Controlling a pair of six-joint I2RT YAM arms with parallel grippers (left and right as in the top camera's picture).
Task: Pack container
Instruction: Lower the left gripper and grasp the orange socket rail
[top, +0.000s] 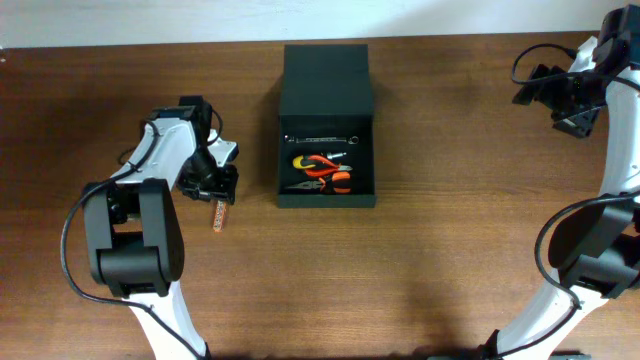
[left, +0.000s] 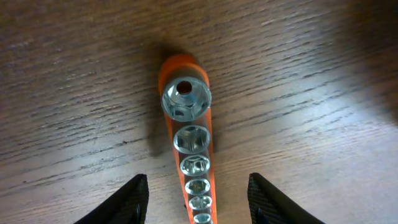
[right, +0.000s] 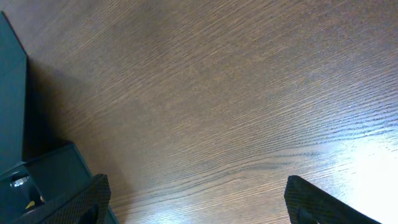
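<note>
The table (top: 450, 250) was mid-brown wood with fine, darker grain lines. The container (top: 326, 70) was a plain matt green-black all over. Inside it, the pliers (top: 330, 175) had orange-red handles marked with black, beside a yellow piece (top: 299, 160) and a silver wrench (top: 320, 140). The socket strip (left: 180, 65) was bright orange and its sockets (left: 186, 99) were shiny silver. The left arm (top: 165, 150) and right arm (top: 625, 130) were white with black joints. The left gripper (left: 198, 180) and right gripper (right: 196, 183) had black fingers (left: 134, 202) with a faint woven pattern.

- Overhead: straight down, far, whole table (top: 450, 250).
- Left wrist: close, down on socket rail (left: 189, 149); overhead shares it.
- Right wrist: oblique, shares container (right: 37, 174) corner with overhead.
</note>
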